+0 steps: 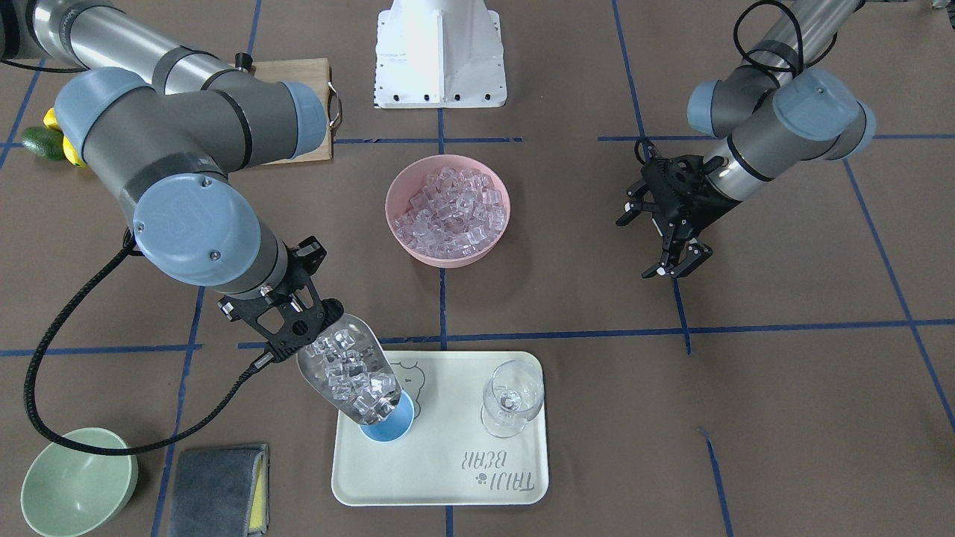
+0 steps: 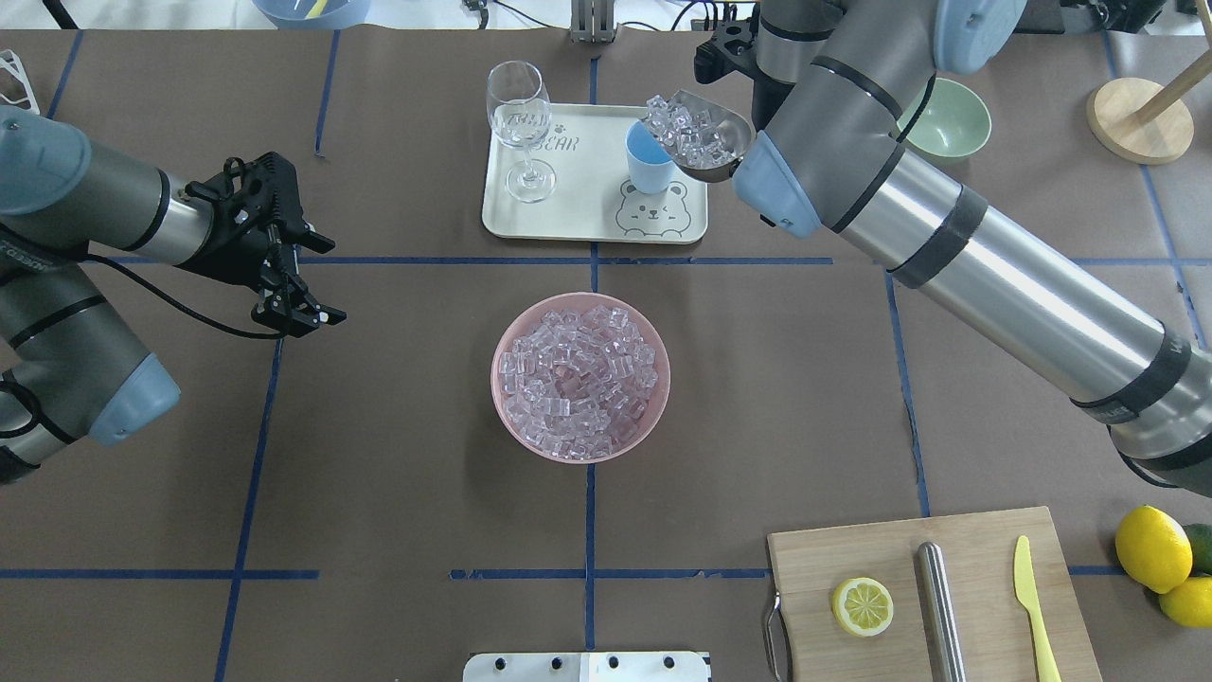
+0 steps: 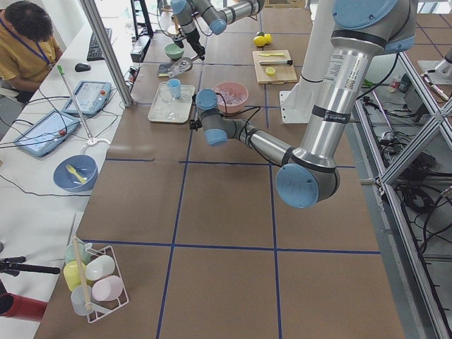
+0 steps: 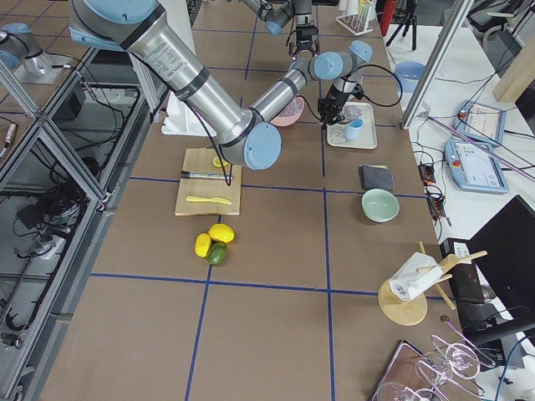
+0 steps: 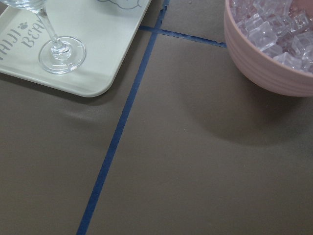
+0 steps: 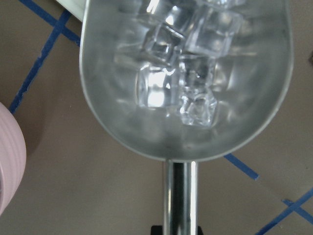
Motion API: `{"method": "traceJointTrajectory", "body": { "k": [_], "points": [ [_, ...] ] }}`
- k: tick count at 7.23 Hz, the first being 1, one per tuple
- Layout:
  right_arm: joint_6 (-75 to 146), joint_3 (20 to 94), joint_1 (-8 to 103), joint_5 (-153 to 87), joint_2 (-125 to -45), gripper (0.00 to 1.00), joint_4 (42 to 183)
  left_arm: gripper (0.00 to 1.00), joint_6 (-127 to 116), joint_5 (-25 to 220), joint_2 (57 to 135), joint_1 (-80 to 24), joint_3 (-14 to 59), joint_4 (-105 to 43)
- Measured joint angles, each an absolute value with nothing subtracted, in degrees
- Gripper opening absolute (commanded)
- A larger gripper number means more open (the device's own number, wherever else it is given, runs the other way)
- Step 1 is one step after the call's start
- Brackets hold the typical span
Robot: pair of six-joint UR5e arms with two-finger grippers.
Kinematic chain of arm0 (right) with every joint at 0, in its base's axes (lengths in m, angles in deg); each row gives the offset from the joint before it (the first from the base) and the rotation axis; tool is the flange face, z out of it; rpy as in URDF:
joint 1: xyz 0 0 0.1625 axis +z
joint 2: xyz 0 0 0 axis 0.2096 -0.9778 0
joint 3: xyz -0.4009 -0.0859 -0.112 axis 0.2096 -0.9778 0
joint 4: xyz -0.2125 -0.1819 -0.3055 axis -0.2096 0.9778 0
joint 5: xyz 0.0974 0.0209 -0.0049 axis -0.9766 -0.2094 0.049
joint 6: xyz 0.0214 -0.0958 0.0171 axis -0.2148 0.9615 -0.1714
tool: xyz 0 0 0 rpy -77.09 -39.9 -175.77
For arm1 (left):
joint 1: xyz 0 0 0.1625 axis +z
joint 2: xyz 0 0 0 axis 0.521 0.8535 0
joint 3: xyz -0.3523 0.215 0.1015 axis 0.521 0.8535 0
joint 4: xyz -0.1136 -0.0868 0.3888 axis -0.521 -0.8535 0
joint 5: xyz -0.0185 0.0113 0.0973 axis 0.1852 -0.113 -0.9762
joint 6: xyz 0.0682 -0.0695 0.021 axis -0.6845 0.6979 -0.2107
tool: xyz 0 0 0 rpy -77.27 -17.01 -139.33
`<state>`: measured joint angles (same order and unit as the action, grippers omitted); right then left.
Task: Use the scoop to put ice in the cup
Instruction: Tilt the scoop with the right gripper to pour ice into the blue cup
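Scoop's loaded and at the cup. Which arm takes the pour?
Right. The right gripper holds the scoop, full of ice, with its mouth above the cup. The left gripper hangs empty, away from the tray.

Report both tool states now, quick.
Left tool: open, empty.
Right tool: closed on the scoop, which is loaded with ice.

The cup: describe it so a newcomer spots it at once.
Find the cream tray on the far side of the pink bowl of ice from the robot. Two vessels stand on it; the cup is the small, opaque light-blue one under the lip of the scoop, not the clear stemmed glass.
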<state>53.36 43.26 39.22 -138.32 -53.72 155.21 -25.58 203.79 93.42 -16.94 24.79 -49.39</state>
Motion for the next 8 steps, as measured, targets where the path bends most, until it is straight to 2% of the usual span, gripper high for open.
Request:
{"method": "traceJointTrajectory", "body": {
  "k": [5,8],
  "points": [
    [59.68,37.03,39.2,-135.89,-48.52,0.0,162.42,1.0,-25.64,203.79,93.46,-16.86,24.56,-49.42],
    [63.11,36.08,39.22,-133.9,-47.23,0.0,166.15,1.0,-25.59,203.79,93.54,-16.85,24.64,-49.42]
  ]
}}
